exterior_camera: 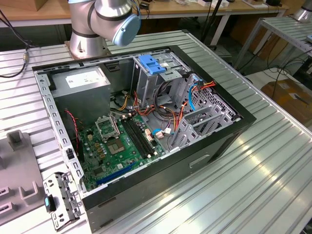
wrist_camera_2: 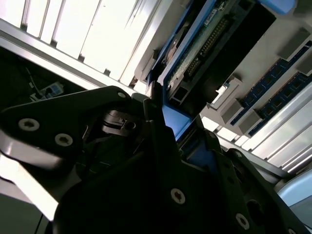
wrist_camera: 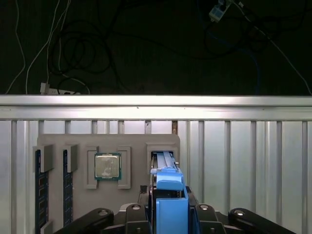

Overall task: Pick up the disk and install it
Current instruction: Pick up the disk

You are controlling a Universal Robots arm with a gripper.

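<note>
Our pincer (wrist_camera: 170, 210) reads as clenched on the disk (wrist_camera: 169, 181) in the first wrist view. Its black fingers (wrist_camera: 146, 214) sit flush against both sides of the blue plastic carrier, with no gap showing. The disk stands on edge directly between them, its far end in line with a slot in the matte grey tray (wrist_camera: 131, 141). We cannot tell whether it has cleared that slot. Beside the pincer the tray also seats a square, metal-capped processor chip (wrist_camera: 107, 166) and, farther out, slim memory sticks (wrist_camera: 39, 185). All of this rests on the ribbed aluminium worktop (wrist_camera: 243, 161).

In the second wrist view the pincer (wrist_camera_2: 178, 124) grips the carrier's edge. Just beyond it the disk (wrist_camera_2: 209, 44) shows its green circuit board with a row of pins.

In the exterior view the open black computer case (exterior_camera: 214, 141) lies on the worktop. Inside it a perforated metal drive cage (exterior_camera: 146, 85) sits under a blue latch (exterior_camera: 152, 66), with loose coloured cables (exterior_camera: 165, 114) alongside.

We judge the smooth plastic a slippery hold. Gripped at one narrow edge, the flat, heavy disk could pivot and jam against the slot walls, or catch on those cables at the cage.
</note>
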